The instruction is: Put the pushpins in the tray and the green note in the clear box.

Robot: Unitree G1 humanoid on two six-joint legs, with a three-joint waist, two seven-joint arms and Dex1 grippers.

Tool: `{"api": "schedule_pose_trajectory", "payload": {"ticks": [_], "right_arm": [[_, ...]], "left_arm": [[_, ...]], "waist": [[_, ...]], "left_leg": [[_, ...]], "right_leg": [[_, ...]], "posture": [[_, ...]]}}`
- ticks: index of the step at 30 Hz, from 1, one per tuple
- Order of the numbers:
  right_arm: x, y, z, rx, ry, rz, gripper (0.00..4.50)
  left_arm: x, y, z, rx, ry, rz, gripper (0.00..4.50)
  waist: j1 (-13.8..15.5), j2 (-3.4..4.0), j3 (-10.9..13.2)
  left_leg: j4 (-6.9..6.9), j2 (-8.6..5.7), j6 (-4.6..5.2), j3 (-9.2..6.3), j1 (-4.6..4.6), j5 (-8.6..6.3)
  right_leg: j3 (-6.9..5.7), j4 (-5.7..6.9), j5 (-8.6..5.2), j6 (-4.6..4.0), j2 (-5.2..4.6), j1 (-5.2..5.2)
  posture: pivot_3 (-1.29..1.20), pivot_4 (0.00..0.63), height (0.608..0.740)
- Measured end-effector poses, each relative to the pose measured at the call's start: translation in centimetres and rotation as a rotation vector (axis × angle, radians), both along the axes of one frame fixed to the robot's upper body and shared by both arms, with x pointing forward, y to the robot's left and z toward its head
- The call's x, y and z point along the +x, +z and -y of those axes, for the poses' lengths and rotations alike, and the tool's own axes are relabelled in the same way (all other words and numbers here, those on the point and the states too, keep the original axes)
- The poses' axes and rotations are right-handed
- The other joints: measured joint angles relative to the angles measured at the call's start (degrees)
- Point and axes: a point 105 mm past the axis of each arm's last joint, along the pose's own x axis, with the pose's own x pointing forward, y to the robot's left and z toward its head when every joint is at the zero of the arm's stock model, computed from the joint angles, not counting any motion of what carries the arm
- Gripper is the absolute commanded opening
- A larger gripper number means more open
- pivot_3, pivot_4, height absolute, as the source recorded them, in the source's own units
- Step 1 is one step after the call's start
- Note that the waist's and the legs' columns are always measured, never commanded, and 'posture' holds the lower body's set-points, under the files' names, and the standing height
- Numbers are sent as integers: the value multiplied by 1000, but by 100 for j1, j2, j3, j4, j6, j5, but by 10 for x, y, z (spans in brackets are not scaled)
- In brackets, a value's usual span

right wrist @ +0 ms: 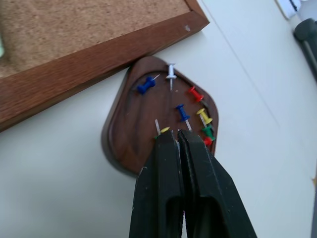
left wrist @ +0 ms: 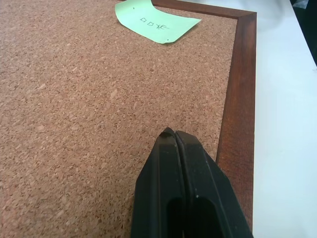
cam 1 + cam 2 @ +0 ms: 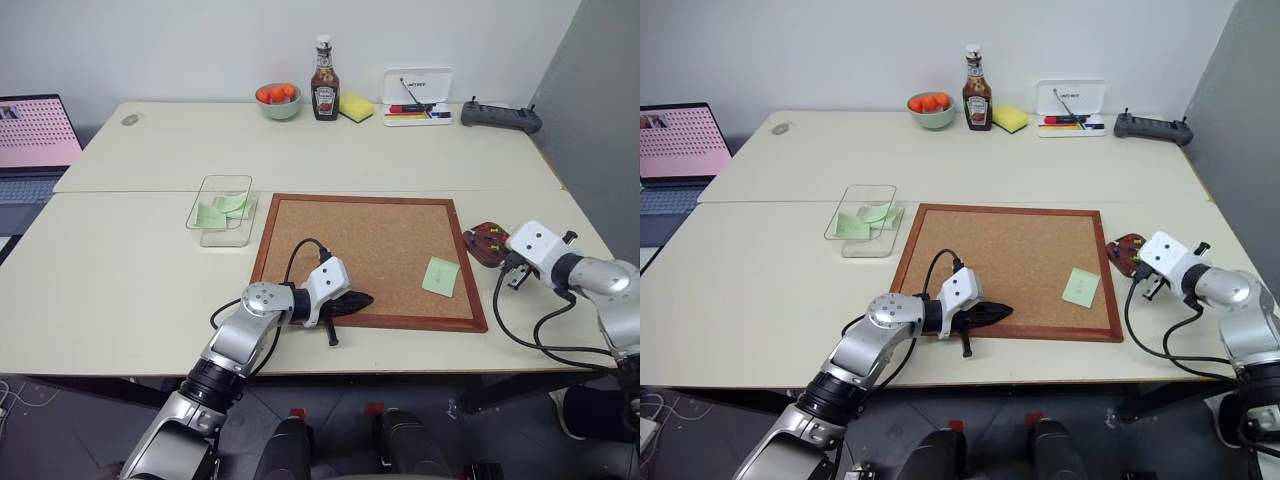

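Pushpins lying in the tray, one green note waiting on the corkboard

The right hand, fingers pressed together and holding nothing, is hovering over the tray of pushpins near the counter's right edge. The left hand, likewise closed and empty, is pointing across the corkboard toward the green note near its right frame: featherlight, floppy paper, probably best pinched at its curled edge. The clear box is sitting off the board's far-left corner.

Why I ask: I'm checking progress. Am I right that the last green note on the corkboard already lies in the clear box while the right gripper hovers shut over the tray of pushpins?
Not quite. The green note lies on the corkboard, as the left eye view shows; the clear box holds other notes. The right gripper does hover shut over the tray of pushpins.
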Motion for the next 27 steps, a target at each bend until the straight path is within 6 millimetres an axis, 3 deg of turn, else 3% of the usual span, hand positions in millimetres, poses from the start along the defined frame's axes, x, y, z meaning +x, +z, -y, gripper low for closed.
{"api": "schedule_pose_trajectory", "payload": {"ticks": [1, 9, 20, 25, 27], "right_arm": [[1, -1, -1, -4, 2, 1, 5], [5, -15, 3, -13, -16, -22, 1568], [4, 3, -3, 35, 9, 26, 3965], [-5, 17, -6, 142, 24, 15, 3965], [-15, 25, -12, 267, 48, -23, 3965]], "left_arm": [[0, 0, 0, 0, -1, 0, 0], [-1, 0, 0, -1, -1, 1, 0], [-2, 0, 1, -2, -2, 1, 0], [-1, 0, 0, 0, -1, 0, 0], [-2, 0, 0, -1, -2, -1, 0]], "waist": [[0, 0, 0], [0, 0, 0], [-1, 0, 0], [-1, 0, 0], [2, 0, 0]], "left_leg": [[0, 0, 0, 0, 0, 0], [-2, 0, 0, 0, 0, 0], [-2, 0, 0, -1, 0, 0], [-2, 0, 0, -2, 0, 0], [-1, 2, 0, -6, -1, 0]], "right_leg": [[0, 0, 0, 0, 0, 0], [1, 0, 0, 0, 0, 0], [1, 0, 0, 1, 0, 0], [0, 1, 0, 1, 0, 0], [-2, 0, 0, 1, 1, 1]], "posture": [[0, 150, 740], [0, 150, 740], [0, 150, 740], [0, 150, 740], [0, 150, 740]]}}
